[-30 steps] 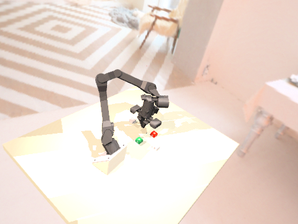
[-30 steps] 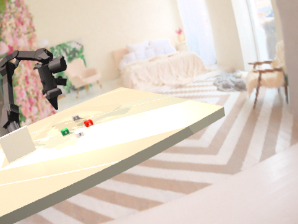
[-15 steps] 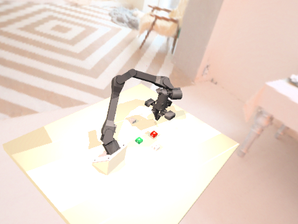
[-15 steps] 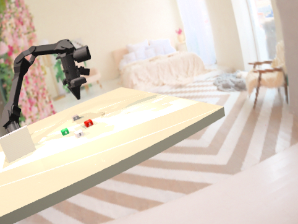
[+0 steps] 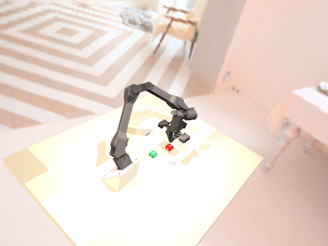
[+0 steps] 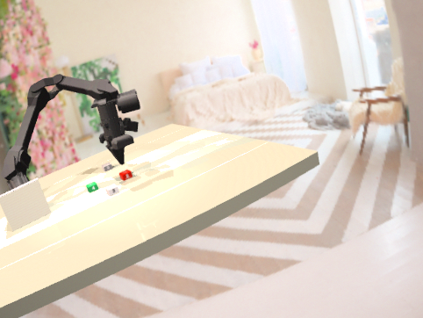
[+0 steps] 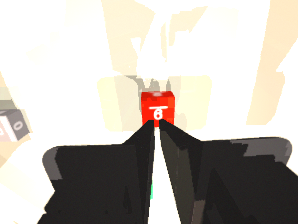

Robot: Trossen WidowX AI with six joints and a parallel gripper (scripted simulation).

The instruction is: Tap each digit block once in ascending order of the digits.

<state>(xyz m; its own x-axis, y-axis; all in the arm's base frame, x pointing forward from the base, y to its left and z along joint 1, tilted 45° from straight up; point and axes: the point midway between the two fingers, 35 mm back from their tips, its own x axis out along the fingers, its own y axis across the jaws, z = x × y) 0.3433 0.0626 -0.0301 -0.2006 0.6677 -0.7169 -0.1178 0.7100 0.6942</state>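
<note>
My gripper (image 5: 171,141) (image 6: 122,163) (image 7: 156,124) is shut and empty, tips pointing down just above the red block (image 5: 169,147) (image 6: 125,175) (image 7: 158,104). In the wrist view its digit looks like a 6 with a bar above it, perhaps an upside-down underlined 9. The green block (image 5: 153,154) (image 6: 91,187) shows a 4; only a sliver appears between the fingers in the wrist view. A white block (image 5: 172,163) (image 6: 112,191) shows a 3 and is out of the wrist view. A pinkish-grey block (image 5: 146,132) (image 6: 107,167) (image 7: 18,124) shows a 0.
A pale upright panel (image 5: 128,179) (image 6: 26,205) stands by the arm's base, on the green block's side. The blocks stand apart on the pale table (image 5: 218,190) (image 6: 197,198). The table's edge lies well beyond them.
</note>
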